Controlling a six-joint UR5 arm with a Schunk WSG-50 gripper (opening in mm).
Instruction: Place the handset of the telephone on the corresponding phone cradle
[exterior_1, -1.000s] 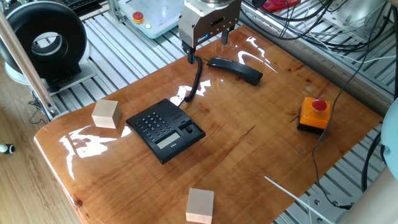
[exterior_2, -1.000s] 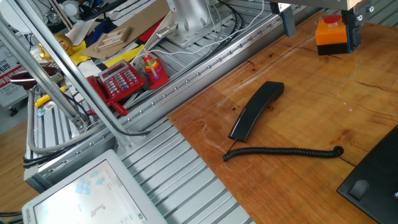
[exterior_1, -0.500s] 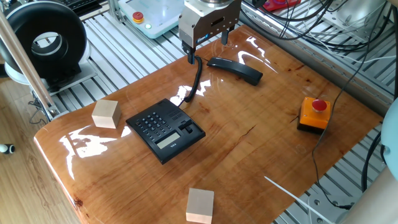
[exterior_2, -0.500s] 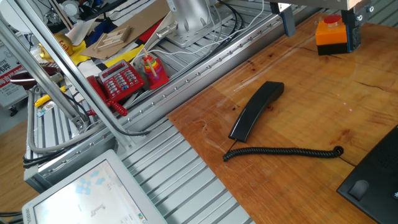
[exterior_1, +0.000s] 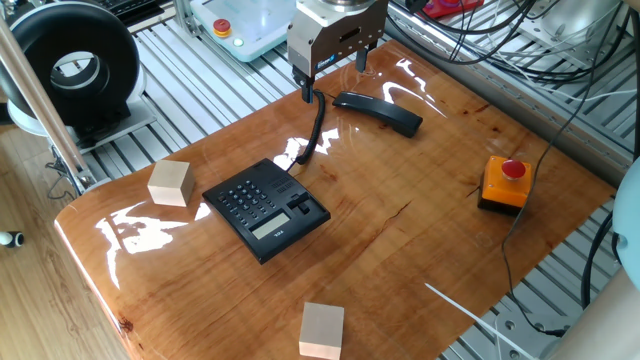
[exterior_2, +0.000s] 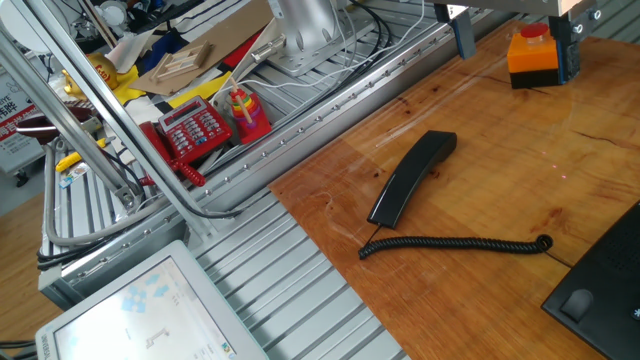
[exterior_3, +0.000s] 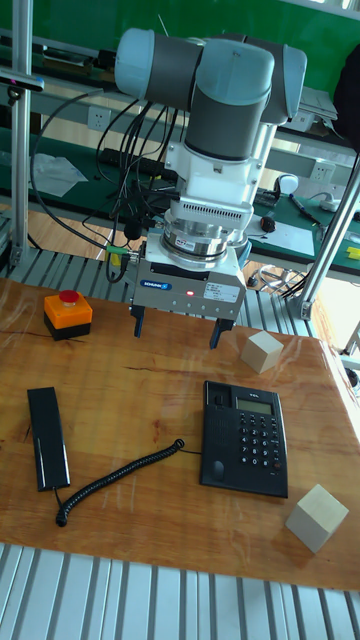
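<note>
The black handset (exterior_1: 378, 112) lies flat on the wooden table near its far edge, off the phone. Its coiled cord (exterior_1: 316, 128) runs to the black phone base (exterior_1: 266, 208). The phone cradle (exterior_1: 304, 198) is the empty strip beside the black keypad. My gripper (exterior_1: 335, 82) hangs open above the table, just left of the handset, with nothing between its fingers. In the other fixed view the handset (exterior_2: 412, 177) lies below and left of the gripper (exterior_2: 518, 45). In the tall fixed view the gripper (exterior_3: 177, 330) hovers between the handset (exterior_3: 47, 437) and the phone base (exterior_3: 245, 438).
An orange box with a red button (exterior_1: 504, 183) sits at the right of the table. One wooden block (exterior_1: 170, 183) stands left of the phone, another wooden block (exterior_1: 321, 330) near the front edge. Cables and aluminium rails surround the table.
</note>
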